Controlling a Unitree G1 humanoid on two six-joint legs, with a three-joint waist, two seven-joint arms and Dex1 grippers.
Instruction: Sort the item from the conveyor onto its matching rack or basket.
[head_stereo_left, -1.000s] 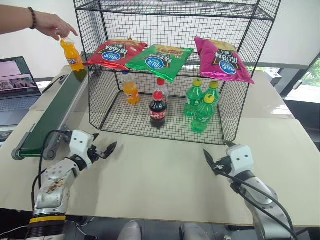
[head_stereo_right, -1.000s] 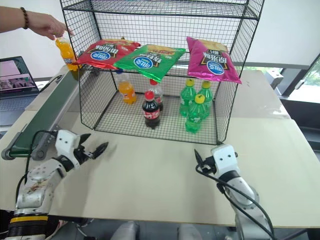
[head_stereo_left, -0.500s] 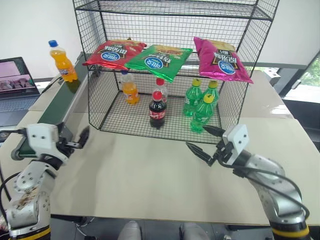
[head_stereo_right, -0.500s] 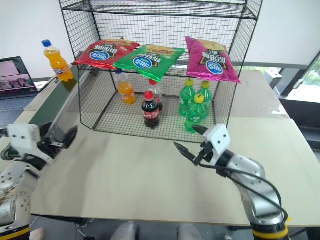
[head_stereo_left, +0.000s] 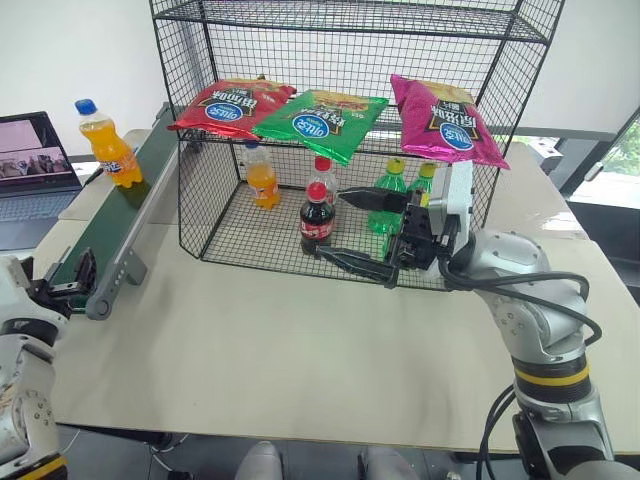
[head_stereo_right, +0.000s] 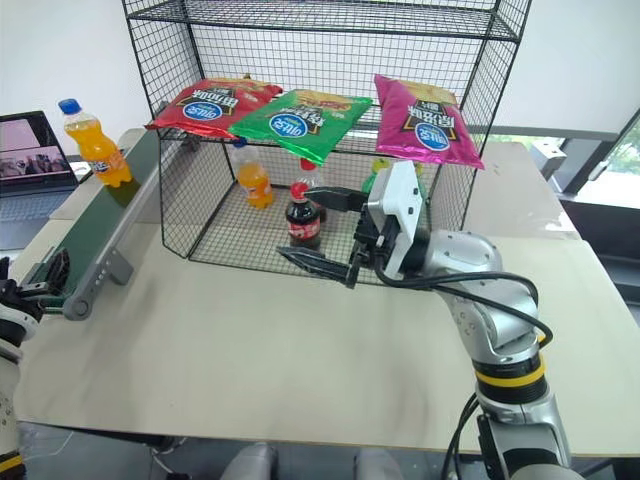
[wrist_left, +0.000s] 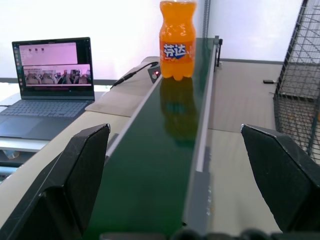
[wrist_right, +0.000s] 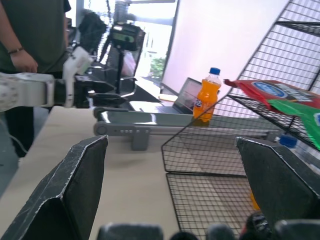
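The item, an orange soda bottle with a blue cap, stands upright on the far part of the dark green conveyor. My left gripper sits at the conveyor's near end, open and empty. In the left wrist view it points along the belt toward the bottle. My right gripper is raised in front of the black wire basket, pointing left, with its fingers wide open and nothing between them. The right wrist view shows the bottle beyond the basket's corner.
Inside the basket stand a cola bottle, green bottles and an orange bottle with a blue cap. Three chip bags lie on the shelf above. A laptop sits left of the conveyor. A person stands beyond the table.
The person's hand let go of the bottle and withdrew; the bottle rode the belt toward me. My left gripper swung out to the belt's end. My right gripper rose and turned left.
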